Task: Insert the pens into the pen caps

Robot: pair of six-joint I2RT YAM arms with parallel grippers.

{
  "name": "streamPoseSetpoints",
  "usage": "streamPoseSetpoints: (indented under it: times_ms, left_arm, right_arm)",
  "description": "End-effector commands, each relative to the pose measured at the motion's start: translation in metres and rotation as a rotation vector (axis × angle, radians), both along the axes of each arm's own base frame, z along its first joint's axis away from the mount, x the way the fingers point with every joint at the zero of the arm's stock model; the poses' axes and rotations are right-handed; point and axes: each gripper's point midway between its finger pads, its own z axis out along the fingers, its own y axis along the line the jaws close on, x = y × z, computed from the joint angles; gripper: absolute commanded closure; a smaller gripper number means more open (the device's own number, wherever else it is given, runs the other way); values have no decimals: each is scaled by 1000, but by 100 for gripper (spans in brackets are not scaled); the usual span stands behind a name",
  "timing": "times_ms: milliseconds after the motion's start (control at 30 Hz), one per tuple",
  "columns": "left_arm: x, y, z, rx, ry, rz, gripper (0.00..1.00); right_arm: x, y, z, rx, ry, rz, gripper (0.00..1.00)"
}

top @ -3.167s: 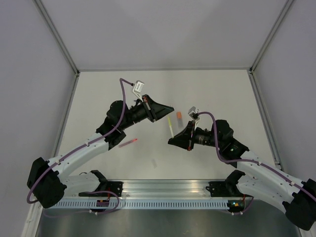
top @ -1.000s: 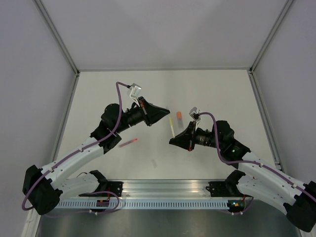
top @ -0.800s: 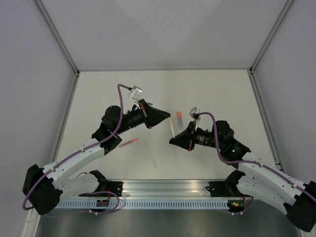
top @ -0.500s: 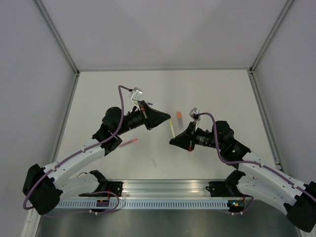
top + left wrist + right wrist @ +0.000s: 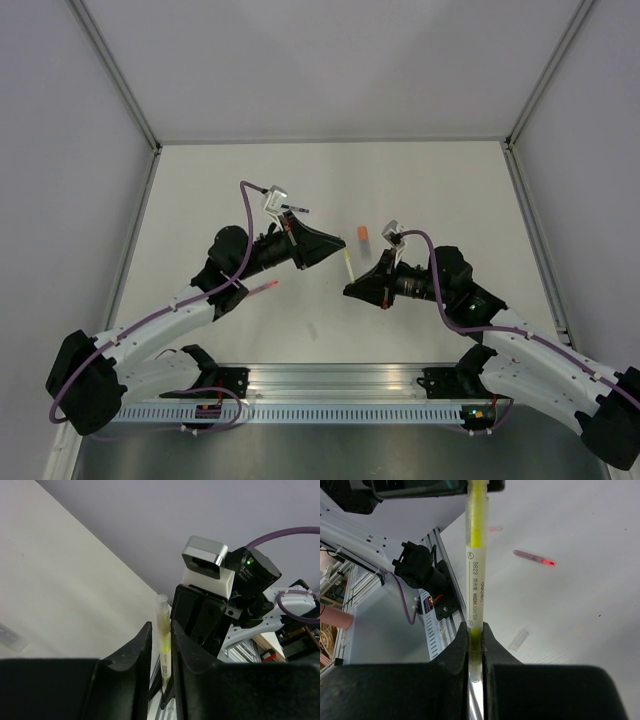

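The left gripper (image 5: 161, 626) has swung down and in toward the right gripper (image 5: 473, 628). Its jaws, pressed together a moment ago, have just parted a little. They now straddle the upper part of the yellow pen (image 5: 474, 570), which stands in the narrow slot between them. Whether the pads touch it I cannot tell. The right gripper has not budged: it is clamped on the pen's lower end, holding it up off the table (image 5: 430, 190). I read this as a capping, not a handover or a two-handed hold being set up (the other cap (image 5: 363, 234) in sight lies on the table just beyond the pen, untouched).

The pen's lower end is buried in the right jaws. Its free end shows in the left wrist view as a clear rounded tip, which is the end of the cap. The red pen (image 5: 262, 290) lies loose on the table, well to the left. A clear cap shows on the yellow pen's upper end. A pale clear slip (image 5: 519, 639) is too faint to name
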Motion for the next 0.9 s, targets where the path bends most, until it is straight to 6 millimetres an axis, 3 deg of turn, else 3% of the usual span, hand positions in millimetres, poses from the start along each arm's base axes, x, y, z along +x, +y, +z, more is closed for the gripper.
streamPoseSetpoints:
  times_ms: [0, 67, 333, 600, 867]
  left_arm:
    - [-14, 0, 8, -13, -13, -49, 73]
    - [-6, 1, 15, 5, -37, -13, 66]
    - [7, -1, 39, 29, -64, 31, 54]
    - [4, -3, 39, 23, -56, 13, 55]
    - [-3, -6, 31, 22, -38, -33, 65]
  right_arm:
    - [2, 6, 32, 90, -89, 28, 100]
    - [-4, 9, 34, 100, -83, 70, 100]
    - [-5, 8, 33, 94, -76, 70, 100]
    - [-5, 6, 33, 93, -75, 63, 100]
    - [-3, 6, 33, 93, -76, 52, 100]
